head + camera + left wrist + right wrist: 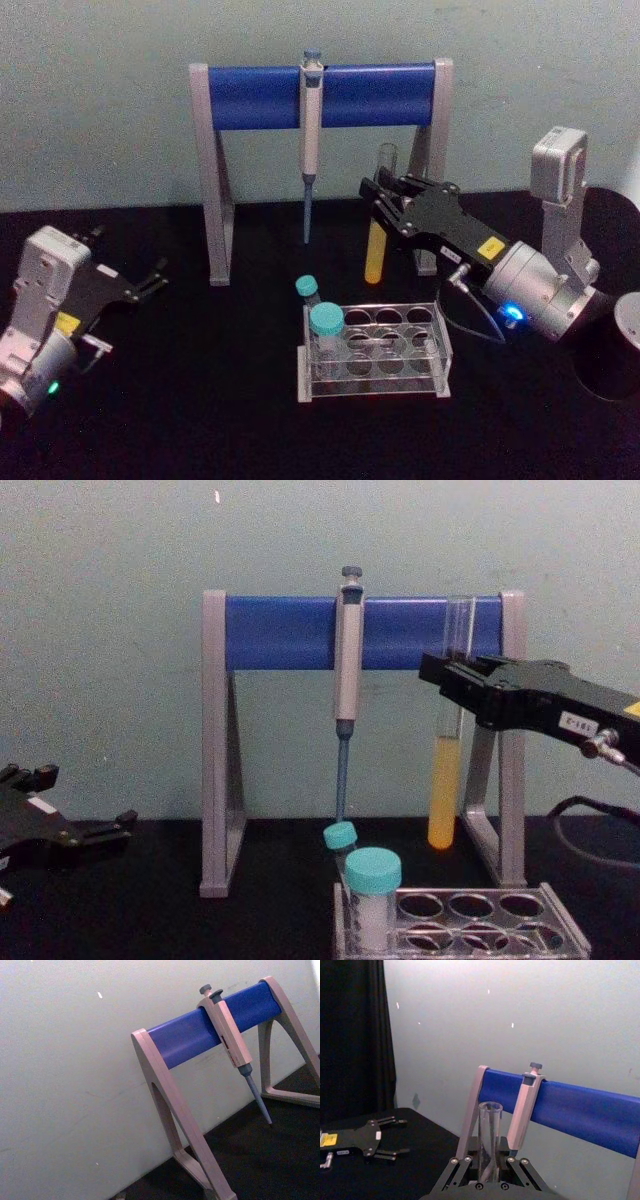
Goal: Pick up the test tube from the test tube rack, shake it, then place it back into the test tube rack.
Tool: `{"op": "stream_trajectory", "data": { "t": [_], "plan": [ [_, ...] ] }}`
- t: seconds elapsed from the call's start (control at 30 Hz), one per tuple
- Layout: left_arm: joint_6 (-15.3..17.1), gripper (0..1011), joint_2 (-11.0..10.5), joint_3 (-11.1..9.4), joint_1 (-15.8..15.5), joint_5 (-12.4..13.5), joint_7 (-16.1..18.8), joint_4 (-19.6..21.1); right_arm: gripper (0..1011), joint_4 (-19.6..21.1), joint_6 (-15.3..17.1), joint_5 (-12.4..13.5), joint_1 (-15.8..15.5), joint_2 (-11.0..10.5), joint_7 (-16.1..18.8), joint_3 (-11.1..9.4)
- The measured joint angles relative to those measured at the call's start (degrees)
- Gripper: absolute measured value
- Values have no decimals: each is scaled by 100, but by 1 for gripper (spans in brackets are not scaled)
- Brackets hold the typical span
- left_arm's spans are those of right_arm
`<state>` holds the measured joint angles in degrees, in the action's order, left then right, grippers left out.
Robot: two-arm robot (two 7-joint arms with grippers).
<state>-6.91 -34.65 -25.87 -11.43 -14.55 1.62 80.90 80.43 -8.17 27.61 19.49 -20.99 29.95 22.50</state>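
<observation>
The test tube [373, 254], a long clear tube with yellow liquid in its lower part, hangs upright in the air behind the test tube rack [441, 352]. My right gripper [384, 206] is shut on its upper part. From the chest, the tube [444, 785] hangs lifted clear of the rack [560, 932], held by the gripper [452, 676]. In the right wrist view the tube's open mouth [490, 1127] rises between the fingers [462, 1166]. My left gripper [154, 279] rests at the table's left, open and holding nothing.
Two teal-capped white tubes [326, 326] stand in the rack's left end. The grey-and-blue pipette stand [258, 95] with a hanging pipette [311, 140] stands close behind the held tube. A black cylinder [612, 350] sits at the right edge.
</observation>
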Motion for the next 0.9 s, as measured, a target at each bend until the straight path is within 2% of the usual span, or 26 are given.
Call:
{"op": "stream_trajectory", "data": {
  "t": [0.23, 0.43, 0.7, 0.9],
  "plan": [
    [0, 1001, 0, 1, 0, 0, 0, 0, 224, 0, 3, -28, -29, -3, -6, -34],
    [0, 1001, 0, 0, 0, 0, 0, 0, 224, 168, 23, -42, -179, -109, -127, -179],
    [0, 1001, 0, 0, 0, 0, 0, 0, 225, 686, 220, -54, -638, -394, -299, -408],
    [0, 1001, 0, 0, 0, 0, 0, 0, 224, 1056, 350, 9, -907, -558, -196, -421]
  ]
}}
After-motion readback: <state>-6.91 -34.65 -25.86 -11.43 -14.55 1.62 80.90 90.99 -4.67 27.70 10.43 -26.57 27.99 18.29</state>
